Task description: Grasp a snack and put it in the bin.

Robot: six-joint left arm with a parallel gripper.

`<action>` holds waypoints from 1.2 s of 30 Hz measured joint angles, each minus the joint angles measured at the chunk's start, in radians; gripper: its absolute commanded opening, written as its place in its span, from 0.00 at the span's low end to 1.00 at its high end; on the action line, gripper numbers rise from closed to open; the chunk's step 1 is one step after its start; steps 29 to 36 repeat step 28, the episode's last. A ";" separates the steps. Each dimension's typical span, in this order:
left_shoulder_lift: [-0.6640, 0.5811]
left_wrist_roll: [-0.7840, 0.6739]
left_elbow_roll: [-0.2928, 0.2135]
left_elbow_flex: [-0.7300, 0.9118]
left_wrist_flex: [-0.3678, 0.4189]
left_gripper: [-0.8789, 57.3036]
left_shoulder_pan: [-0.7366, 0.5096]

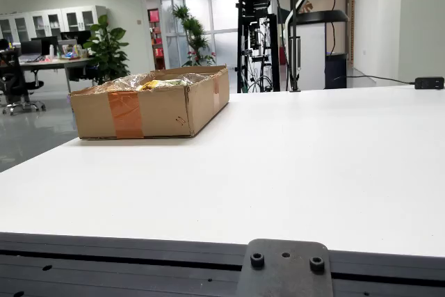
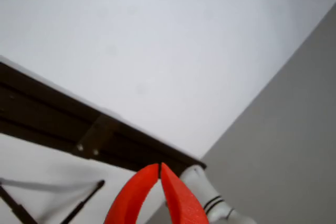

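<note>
- Gripper-riding view shows the red fingers with their tips pressed together and nothing between them, so the gripper is clenched on air, hanging over the edge of the white counter by a dark rail.
- Side view shows no loose snack anywhere on the counter; the only snacks visible are shiny wrappers already lying inside the cardboard box at the far left of that view, which I take to be the bin.
- Main risk, as I judge it: with no snack in sight outside the box, a reach could close on bare counter, or pull out something already binned.
- Clenched tips would have to part before any grasp; coming down shut would only push a wrapper aside.
- Crinkly foil packs look slippery and light, so a shallow pinch may lose one on the way.
- Box walls and the taped corner stand proud of the counter; a low approach from the side could catch the rim and shove the box.
- Around it: a black stand with cables behind the counter, a small black adapter at the far right edge, a bolted bracket at the near edge, none in the direct path.
- Working arm itself is not visible in the side view, so its distance from the box cannot be told.
</note>
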 measured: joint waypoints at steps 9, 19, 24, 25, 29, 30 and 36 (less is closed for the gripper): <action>0.000 0.000 0.000 0.000 0.000 0.02 -0.018; 0.000 0.000 0.000 0.000 0.000 0.02 -0.011; 0.000 0.000 0.000 0.000 0.000 0.02 -0.003; 0.000 0.000 0.000 0.000 0.000 0.02 -0.002; 0.000 0.000 0.000 0.000 0.000 0.02 0.001; 0.000 0.000 0.000 0.000 0.000 0.02 0.001; 0.000 0.000 0.000 0.000 0.000 0.02 0.001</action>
